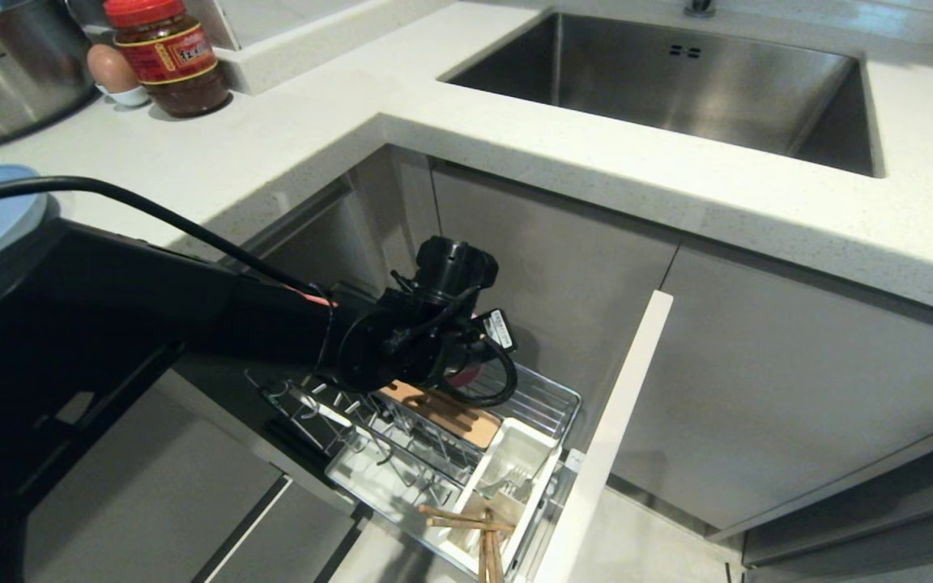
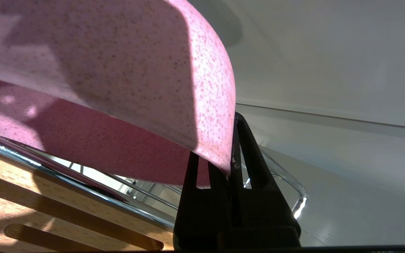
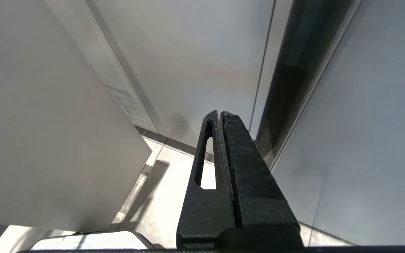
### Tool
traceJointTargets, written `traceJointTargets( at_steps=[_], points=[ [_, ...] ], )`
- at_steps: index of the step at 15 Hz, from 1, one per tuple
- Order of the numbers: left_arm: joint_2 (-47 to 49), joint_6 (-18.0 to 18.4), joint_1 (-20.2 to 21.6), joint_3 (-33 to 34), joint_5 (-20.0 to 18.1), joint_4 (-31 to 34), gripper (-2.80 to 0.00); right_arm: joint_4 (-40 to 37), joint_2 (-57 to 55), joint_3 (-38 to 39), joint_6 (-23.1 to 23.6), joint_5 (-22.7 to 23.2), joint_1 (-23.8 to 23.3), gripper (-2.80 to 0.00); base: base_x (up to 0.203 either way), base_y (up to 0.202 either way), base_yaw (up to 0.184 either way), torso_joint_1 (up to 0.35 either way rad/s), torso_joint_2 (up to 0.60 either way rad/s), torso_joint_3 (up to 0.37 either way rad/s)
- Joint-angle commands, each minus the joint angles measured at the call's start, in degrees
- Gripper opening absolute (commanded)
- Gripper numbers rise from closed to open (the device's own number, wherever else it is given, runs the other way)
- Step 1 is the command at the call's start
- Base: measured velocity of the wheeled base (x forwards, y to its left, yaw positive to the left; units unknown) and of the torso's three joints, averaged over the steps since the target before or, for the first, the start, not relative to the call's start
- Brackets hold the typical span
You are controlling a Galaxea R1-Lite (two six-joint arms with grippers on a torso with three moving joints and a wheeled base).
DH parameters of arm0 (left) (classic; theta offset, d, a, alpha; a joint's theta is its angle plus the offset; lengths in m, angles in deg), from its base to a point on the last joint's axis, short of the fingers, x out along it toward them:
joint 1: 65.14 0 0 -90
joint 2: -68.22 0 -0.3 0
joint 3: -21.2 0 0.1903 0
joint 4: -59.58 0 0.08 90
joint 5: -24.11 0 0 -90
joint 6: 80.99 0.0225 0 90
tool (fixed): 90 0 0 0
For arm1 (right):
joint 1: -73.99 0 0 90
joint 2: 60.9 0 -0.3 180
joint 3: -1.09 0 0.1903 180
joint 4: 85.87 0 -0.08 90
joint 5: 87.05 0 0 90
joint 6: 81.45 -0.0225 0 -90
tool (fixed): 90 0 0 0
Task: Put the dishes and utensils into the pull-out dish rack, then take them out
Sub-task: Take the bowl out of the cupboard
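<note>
Left gripper (image 2: 231, 165) pinches the pink bowl (image 2: 118, 70) by its rim, right over the dish rack (image 1: 551, 401) beside its wooden strip (image 2: 30, 203) (probably so it can lift out), while the right gripper (image 3: 220, 116) hangs pressed together.

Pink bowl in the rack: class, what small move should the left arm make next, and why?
Probably lift straight up. The left end effector is shut on the rim of the pink bowl, which sits low over the rack's wire and wooden strip, so raising it first should clear them.
</note>
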Motion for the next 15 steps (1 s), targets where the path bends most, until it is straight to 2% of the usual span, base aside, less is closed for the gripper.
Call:
traceJointTargets(
  at_steps=[1,6,15],
  points=[
    [-0.33,-0.41,-0.14,0.01,0.15,0.08,-2.8,0.02,0.24,0.0,-0.03,-0.02,0.02,-2.8,0.0,0.0,0.0,0.0,0.0,0.0],
    [-5.41,-0.65,-0.52,0.33,0.76,0.1,-2.8,0.02,0.24,0.0,-0.03,-0.02,0.02,-2.8,0.0,0.0,0.0,0.0,0.0,0.0],
    [-21.98,-0.29,-3.51,1.1,6.42,0.83,-2.8,0.02,0.24,0.0,-0.03,-0.02,0.02,-2.8,0.0,0.0,0.0,0.0,0.0,0.0]
  ],
)
